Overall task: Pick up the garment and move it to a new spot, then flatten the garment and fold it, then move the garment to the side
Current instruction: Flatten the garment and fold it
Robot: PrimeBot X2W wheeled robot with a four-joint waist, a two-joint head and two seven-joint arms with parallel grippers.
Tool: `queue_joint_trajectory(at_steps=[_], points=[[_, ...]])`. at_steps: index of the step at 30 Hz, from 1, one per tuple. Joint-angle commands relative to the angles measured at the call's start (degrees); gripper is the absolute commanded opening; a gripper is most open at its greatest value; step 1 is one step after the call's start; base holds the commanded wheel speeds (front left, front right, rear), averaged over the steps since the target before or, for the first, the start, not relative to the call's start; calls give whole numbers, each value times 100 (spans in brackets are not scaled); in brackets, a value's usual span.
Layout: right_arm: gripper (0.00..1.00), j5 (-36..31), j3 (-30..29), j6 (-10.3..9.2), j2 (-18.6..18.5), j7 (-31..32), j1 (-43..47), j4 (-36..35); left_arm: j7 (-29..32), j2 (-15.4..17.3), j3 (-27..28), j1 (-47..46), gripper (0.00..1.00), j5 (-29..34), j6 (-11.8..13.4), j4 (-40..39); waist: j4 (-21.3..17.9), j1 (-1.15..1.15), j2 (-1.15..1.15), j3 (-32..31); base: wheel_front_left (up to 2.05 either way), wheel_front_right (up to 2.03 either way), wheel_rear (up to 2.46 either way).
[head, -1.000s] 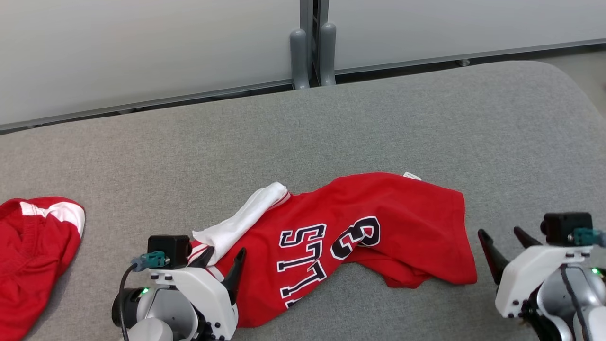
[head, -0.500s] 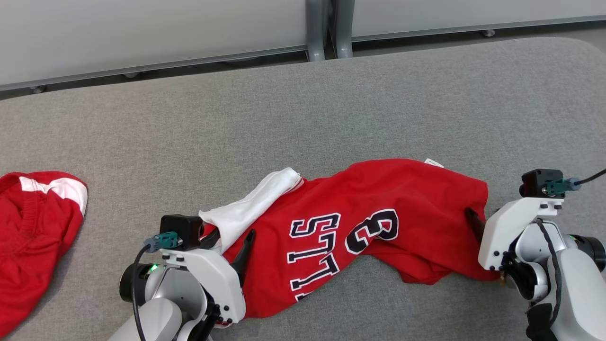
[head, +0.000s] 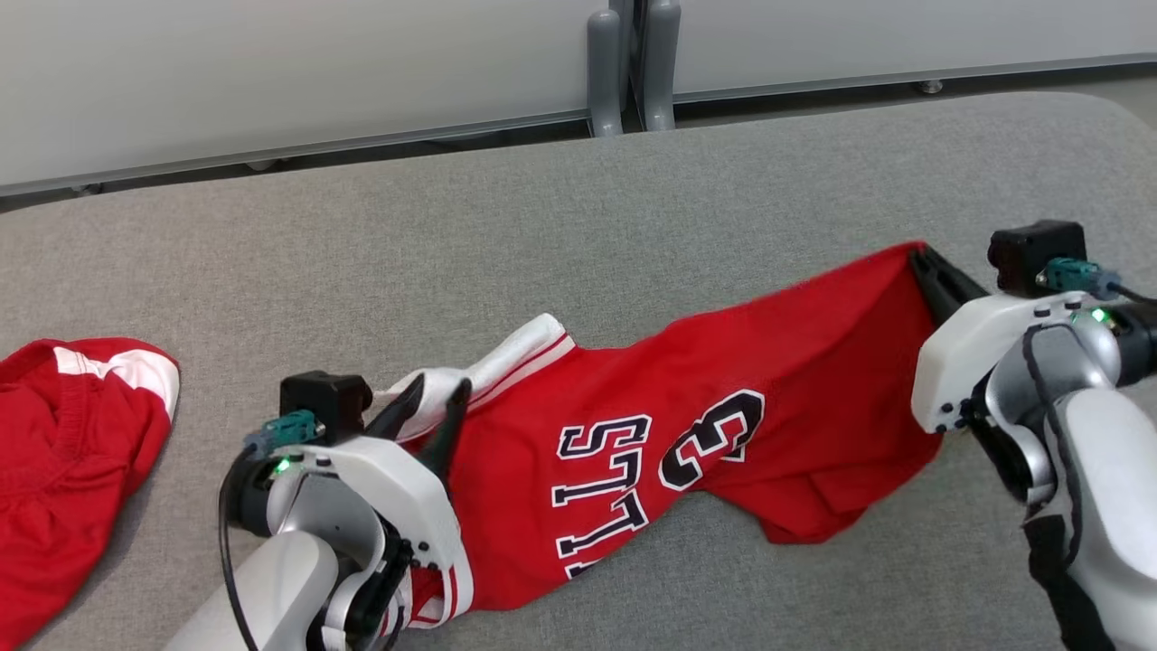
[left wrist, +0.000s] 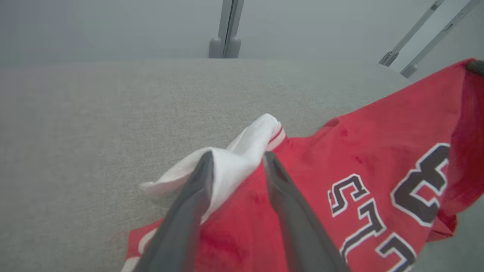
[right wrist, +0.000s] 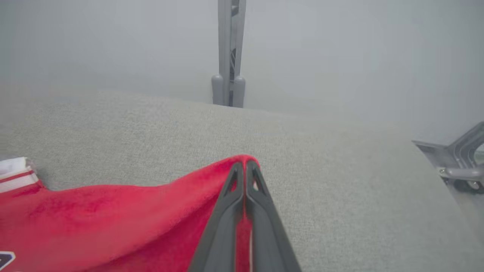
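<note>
Pick-up step: right gripper [head: 922, 258] fingers clamp the red fabric basketball jersey [head: 723, 398] by its corner. Left gripper [head: 441, 383] fingers straddle its white sleeve [head: 506, 357], grip unclear. Next: close left, lift both.

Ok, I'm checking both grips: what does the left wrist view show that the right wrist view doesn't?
Left wrist view: the left gripper, jaws apart around the white sleeve, and the lettering legible. Right wrist view: the right gripper, jaws shut on the red jersey at its corner. Shared: the jersey, some white sleeve, the grey table, the grey post.
</note>
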Motion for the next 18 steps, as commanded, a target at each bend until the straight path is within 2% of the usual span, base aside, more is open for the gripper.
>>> queue_joint_trajectory(at_steps=[1,3,6,7,9,13,18], points=[[0,41,104,-1,-200,-195,-126,-113,-143,49,86,-153,0,23,-45,-91,-8,0,0,-58,0,0,0],[0,122,357,0,-467,-483,-203,-335,-277,88,151,-173,0,42,-83,-228,-2,0,0,-112,0,0,0],[0,319,378,0,-810,-821,-70,-683,-292,182,186,-49,0,-1,-100,-535,15,0,0,-187,0,0,0],[0,434,357,0,-913,-762,128,-751,-211,234,149,50,0,-28,-96,-645,32,0,0,-210,0,0,0],[0,592,402,0,-1018,-619,344,-828,-120,281,108,167,0,-90,-85,-746,48,0,0,-229,0,0,0],[0,1097,291,0,-1416,191,1231,-1231,343,483,9,711,0,-366,68,-1107,55,0,0,-236,0,0,0],[0,1518,673,0,-1772,982,2150,-1590,630,607,-23,1199,0,-623,230,-1290,-5,0,0,-187,0,0,0]])
